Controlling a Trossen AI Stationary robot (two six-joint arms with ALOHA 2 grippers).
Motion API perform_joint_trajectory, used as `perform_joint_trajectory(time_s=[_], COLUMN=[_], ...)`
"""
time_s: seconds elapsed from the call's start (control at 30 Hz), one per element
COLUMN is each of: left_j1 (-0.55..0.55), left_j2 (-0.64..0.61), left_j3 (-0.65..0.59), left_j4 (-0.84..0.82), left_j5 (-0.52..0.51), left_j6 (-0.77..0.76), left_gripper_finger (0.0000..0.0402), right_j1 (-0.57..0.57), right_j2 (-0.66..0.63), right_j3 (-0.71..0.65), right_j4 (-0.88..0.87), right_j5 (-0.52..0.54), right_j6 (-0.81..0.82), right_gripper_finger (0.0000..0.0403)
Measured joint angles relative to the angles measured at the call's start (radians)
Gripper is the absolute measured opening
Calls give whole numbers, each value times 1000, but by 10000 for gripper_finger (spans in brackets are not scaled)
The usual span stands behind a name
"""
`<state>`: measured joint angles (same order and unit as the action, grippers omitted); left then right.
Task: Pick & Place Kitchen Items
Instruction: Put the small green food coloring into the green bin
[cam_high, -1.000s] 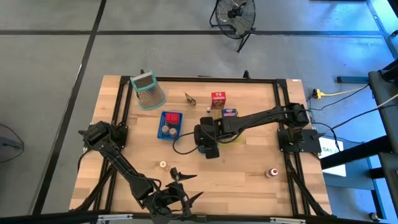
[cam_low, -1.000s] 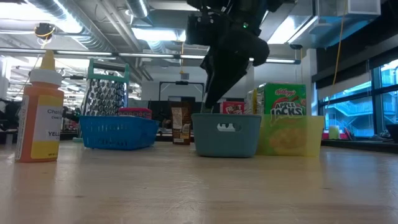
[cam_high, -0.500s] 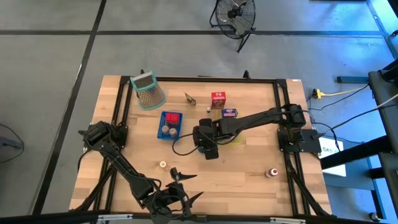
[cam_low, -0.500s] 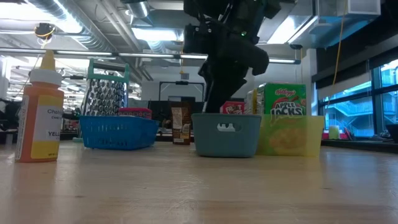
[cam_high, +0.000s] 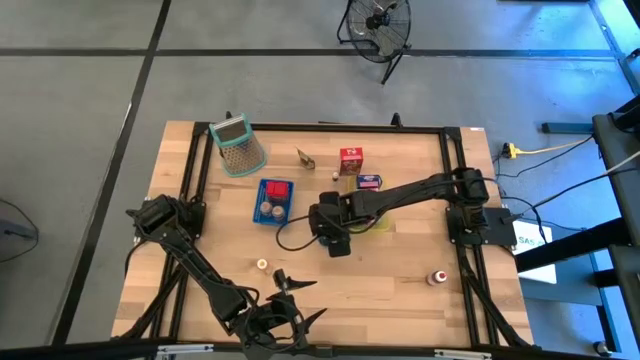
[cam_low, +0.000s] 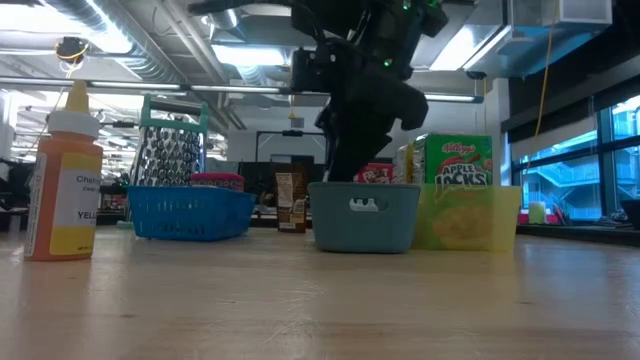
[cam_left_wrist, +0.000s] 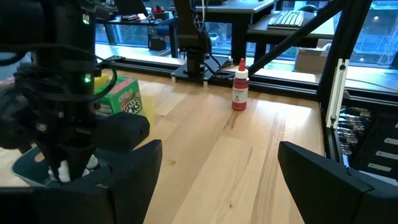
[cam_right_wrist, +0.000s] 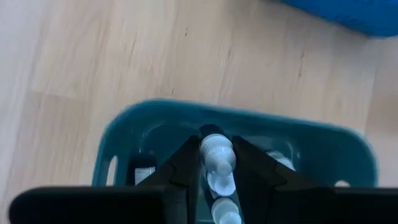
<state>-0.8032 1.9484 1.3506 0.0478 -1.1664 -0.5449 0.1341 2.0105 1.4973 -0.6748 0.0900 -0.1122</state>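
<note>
My right gripper points down over the grey-blue tray, shut on a small white piece; in the low view its fingers dip behind the tray's rim. More white pieces lie inside the tray. My left gripper waits open by the table's near edge, holding nothing. A red carton, a red-capped bottle and a tiny white piece rest on the table. My right gripper pinches the small white piece's round top between its two fingertips. The fingers come from above, slanting steeply down. The piece hangs clear above the inside of the grey-blue tray.
A blue tray with a red carton and round pieces sits left of the right gripper, the mesh grater at the far left. A yellow tray holds a green carton. A yellow bottle stands close to the low camera.
</note>
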Motion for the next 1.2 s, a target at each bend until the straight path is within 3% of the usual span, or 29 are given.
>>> perform_joint_trajectory(time_s=[1.2], left_j1=[0], left_j2=[0], left_j3=[0], left_j4=[-7], left_j5=[1], left_j6=[-2], left_gripper_finger=[317], right_j1=[-16], right_j2=[53], right_j3=[-1], right_j4=[-7], right_j5=[-53], right_j6=[-8], right_gripper_finger=[80])
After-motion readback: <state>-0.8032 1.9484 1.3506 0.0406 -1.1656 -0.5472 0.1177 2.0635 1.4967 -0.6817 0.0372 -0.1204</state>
